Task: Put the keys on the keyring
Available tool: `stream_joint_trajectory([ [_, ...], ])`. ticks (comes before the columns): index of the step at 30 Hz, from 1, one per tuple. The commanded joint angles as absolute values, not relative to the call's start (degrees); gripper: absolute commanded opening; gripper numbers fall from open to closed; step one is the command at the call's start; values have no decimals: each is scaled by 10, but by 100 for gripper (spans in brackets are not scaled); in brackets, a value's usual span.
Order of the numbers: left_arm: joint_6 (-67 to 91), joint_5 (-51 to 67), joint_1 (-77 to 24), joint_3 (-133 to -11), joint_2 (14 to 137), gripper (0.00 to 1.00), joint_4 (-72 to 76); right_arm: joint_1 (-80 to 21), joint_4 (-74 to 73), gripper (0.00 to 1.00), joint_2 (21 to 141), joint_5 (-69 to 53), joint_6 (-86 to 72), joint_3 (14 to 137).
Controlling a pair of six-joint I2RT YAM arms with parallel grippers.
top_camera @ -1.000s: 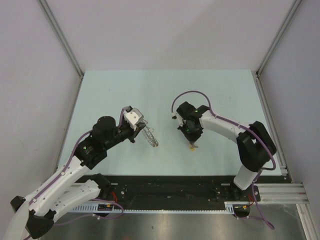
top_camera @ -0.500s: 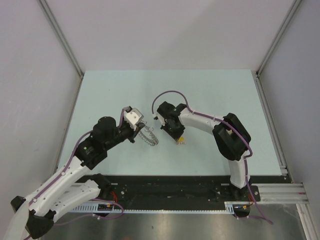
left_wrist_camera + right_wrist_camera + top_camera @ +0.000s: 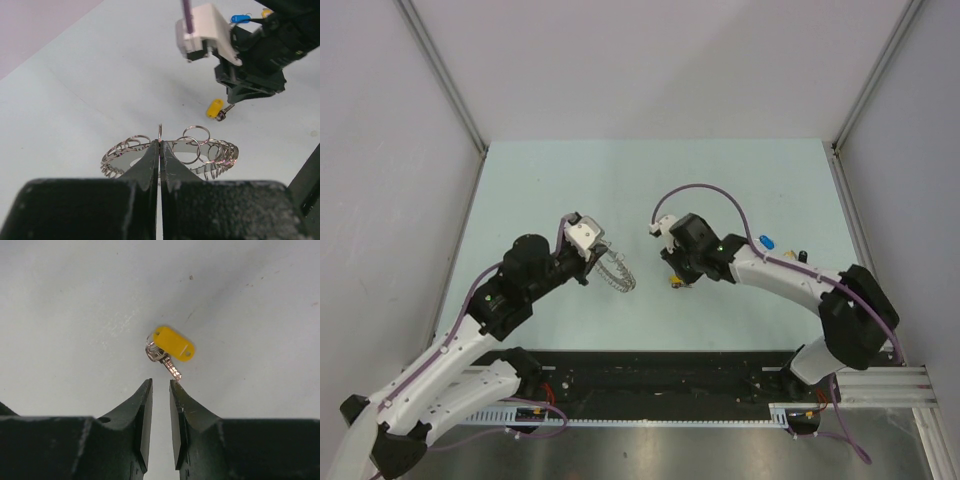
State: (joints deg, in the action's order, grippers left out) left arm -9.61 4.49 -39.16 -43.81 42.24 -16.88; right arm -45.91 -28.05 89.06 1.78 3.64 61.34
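While left fingers [image 3: 147, 162] pinch the keyring [image 3: 220, 151], right fingers [image 3: 142, 415] slightly parted — empty, yellow key [image 3: 173, 344] just beyond tips.

lab test cell: white panel walls [image 3: 380, 200], aluminium rails [image 3: 442, 75], pale table [image 3: 620, 180]

Keyring [image 3: 220, 152] shiny wire metal; yellow key [image 3: 174, 344] glossy plastic head; table [image 3: 620, 180] matt.

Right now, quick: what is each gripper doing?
Left gripper: closed on the keyring.
Right gripper: open, empty; yellow key just beyond its tips.
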Motion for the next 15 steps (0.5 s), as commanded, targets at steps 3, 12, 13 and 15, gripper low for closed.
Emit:
stream_joint_trajectory([
  [3,-111,19,-393,-437,404,0,-123,-489,-35,26,838,58,40,477],
  [12,-112,1,-393,-428,397,0,-112,-531,57,27,902,129,88,459],
  [13,-110,1,-393,-428,398,0,-112,-533,61,27,907,129,89,459],
  [15,-109,1,-393,-427,399,0,-110,-534,64,27,918,133,89,459],
])
